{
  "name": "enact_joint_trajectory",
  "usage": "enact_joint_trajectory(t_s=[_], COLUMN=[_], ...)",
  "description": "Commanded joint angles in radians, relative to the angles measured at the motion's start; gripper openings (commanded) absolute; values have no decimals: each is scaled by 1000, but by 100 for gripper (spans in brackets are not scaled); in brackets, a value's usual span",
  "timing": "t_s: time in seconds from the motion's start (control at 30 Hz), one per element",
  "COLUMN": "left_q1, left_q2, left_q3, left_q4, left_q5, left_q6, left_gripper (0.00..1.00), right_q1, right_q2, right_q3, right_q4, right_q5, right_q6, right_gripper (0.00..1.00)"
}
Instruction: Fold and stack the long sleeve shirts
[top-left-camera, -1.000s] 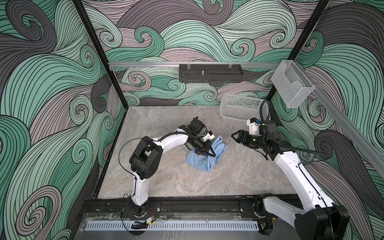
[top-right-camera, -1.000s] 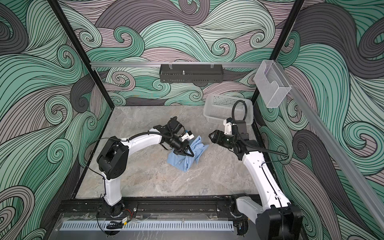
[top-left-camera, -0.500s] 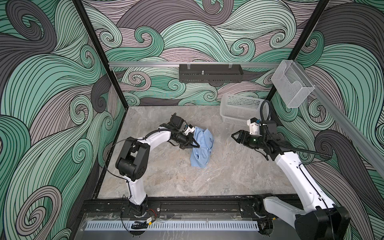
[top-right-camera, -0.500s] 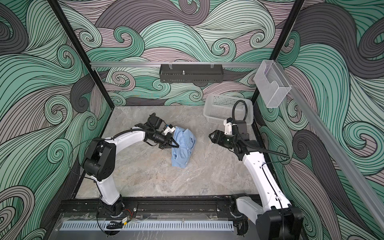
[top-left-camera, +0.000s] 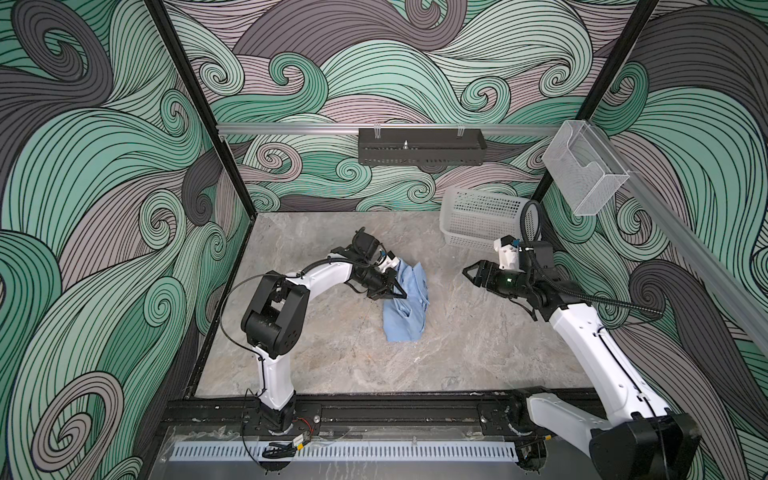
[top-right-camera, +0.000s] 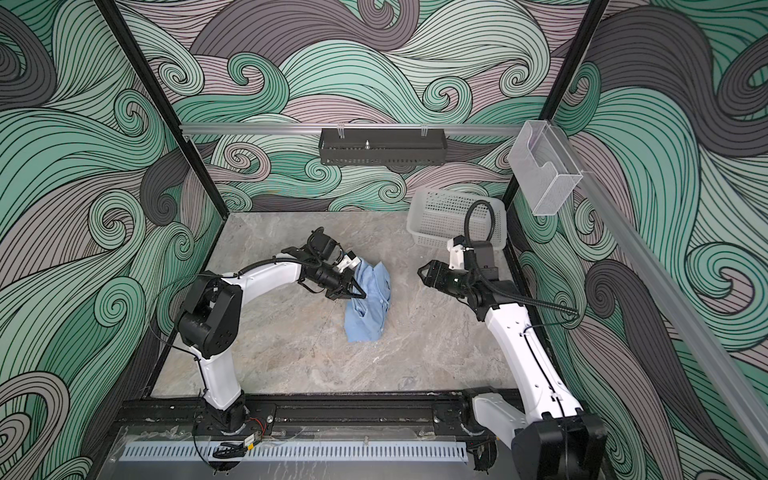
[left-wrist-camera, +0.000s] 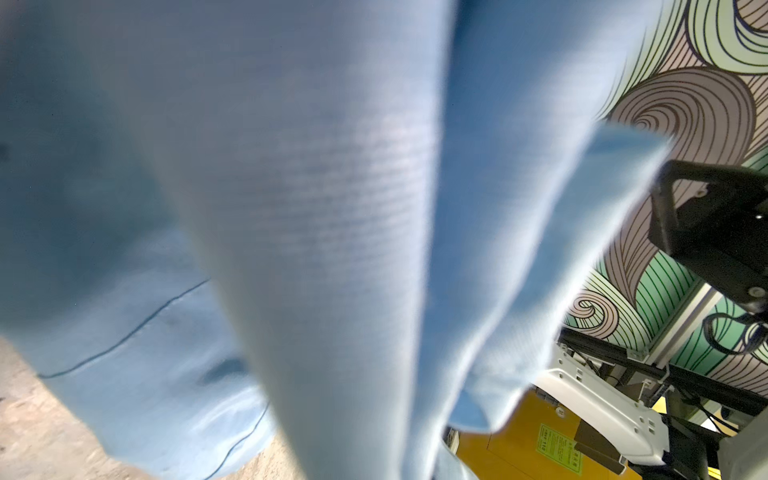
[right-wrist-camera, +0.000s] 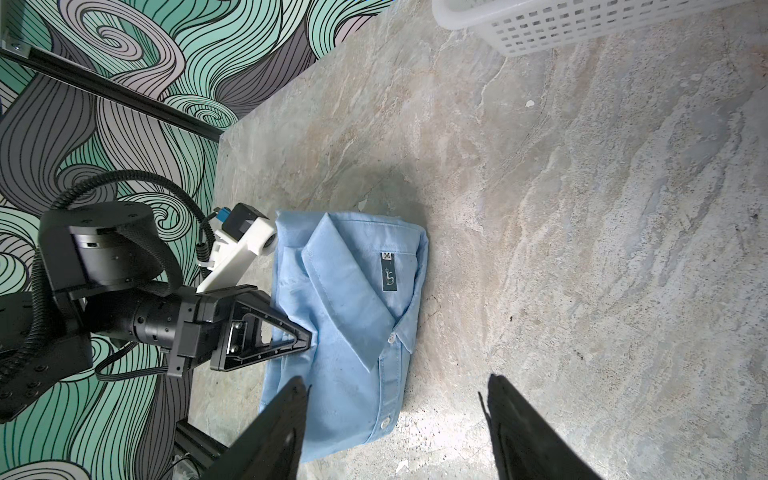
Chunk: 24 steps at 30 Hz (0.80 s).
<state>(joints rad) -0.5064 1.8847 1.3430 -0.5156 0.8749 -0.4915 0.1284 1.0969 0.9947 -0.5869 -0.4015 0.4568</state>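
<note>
The light blue long sleeve shirt (top-left-camera: 409, 307) (top-right-camera: 369, 305) lies folded near the middle of the stone table, collar and dark neck label facing up (right-wrist-camera: 353, 307). My left gripper (top-left-camera: 400, 293) (top-right-camera: 360, 295) (right-wrist-camera: 304, 338) is shut on the shirt's left edge, about halfway along it. In the left wrist view blurred blue shirt fabric (left-wrist-camera: 291, 208) fills most of the frame and hides the jaws. My right gripper (top-left-camera: 467, 274) (top-right-camera: 422, 272) (right-wrist-camera: 399, 384) hovers open to the right of the shirt, apart from it, with nothing between its fingers.
A white perforated basket (top-left-camera: 482, 220) (top-right-camera: 451, 216) (right-wrist-camera: 582, 25) stands at the back right, just behind the right arm. A black tray (top-left-camera: 422, 147) hangs on the back wall and a clear holder (top-left-camera: 584, 174) on the right rail. Bare table (top-left-camera: 332, 357) lies in front of the shirt.
My left gripper dragged the shirt to the left and back, then came a little to the right again; the shirt now lies narrower and longer. The right arm has not moved.
</note>
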Motion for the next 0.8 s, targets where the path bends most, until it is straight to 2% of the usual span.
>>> enact_joint_trajectory(t_s=[0.0,0.1,0.2,0.33,0.47,0.57,0.77], left_q1=[-32,-128,-223,-276,-244,-167,-48], left_q2=[-8,18,52,61,30,35,161], left_q3=[63,185,309,439,413,297,90], left_q4=[-19,-29,34,18,-65,-101,-87], left_q5=[-11,-3,56,113,111,79,-27], left_q6=[-23,-57,-128,-135,-39,14,68], left_gripper=[0,0,0,0,0,0,0], right_q1=[-7,-8,-7,-9,-10,-10,-10], right_q2=[-17,-20,-20,-23,-23,-22,-17], right_q3=[28,31,39,60,74,73,59], right_q4=[-16,-17,-18,-30,-34,-34,-24], right_q5=[6,10,17,22,22,17,12], right_q6=[-1,-2,2,-2,-3,-1,2], right_gripper=[69,69,69,69,69,69,69])
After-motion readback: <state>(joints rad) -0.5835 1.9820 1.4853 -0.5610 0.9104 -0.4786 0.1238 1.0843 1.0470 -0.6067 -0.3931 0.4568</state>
